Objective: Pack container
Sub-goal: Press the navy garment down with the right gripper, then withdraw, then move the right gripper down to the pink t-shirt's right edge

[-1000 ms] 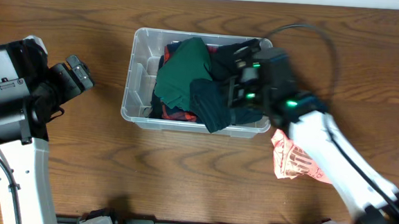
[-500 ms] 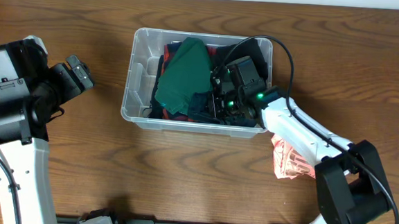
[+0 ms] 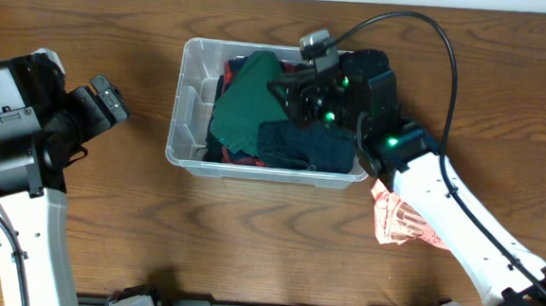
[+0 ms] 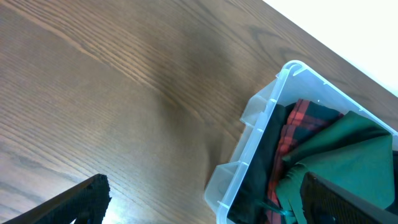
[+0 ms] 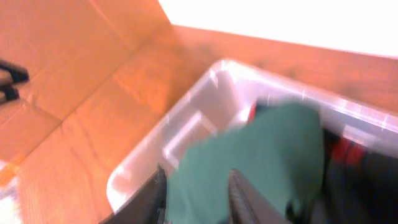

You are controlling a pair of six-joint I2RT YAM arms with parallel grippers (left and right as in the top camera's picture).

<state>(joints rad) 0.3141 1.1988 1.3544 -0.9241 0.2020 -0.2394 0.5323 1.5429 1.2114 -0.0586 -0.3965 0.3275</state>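
Overhead, I see the container in the upper middle of the frame, standing on the wooden table. It is filled with clothes: a green cloth lies on top toward its left half, a dark navy cloth lies along its lower right, and a red plaid cloth shows at the edges under the green one. My right gripper hangs over the upper right part of the container, pointing toward the left of the frame, above the green cloth. The right wrist view is blurred, but its 2 fingers stand apart, with the green cloth visible through the gap and nothing held between them, so I read it as released. A pink patterned cloth lies on the table just beside the container's lower right corner. My left gripper sits at the left of the frame, well apart from the container. In the left wrist view its fingers are spread wide over bare table, grasping nothing, with the container's corner at the lower right.
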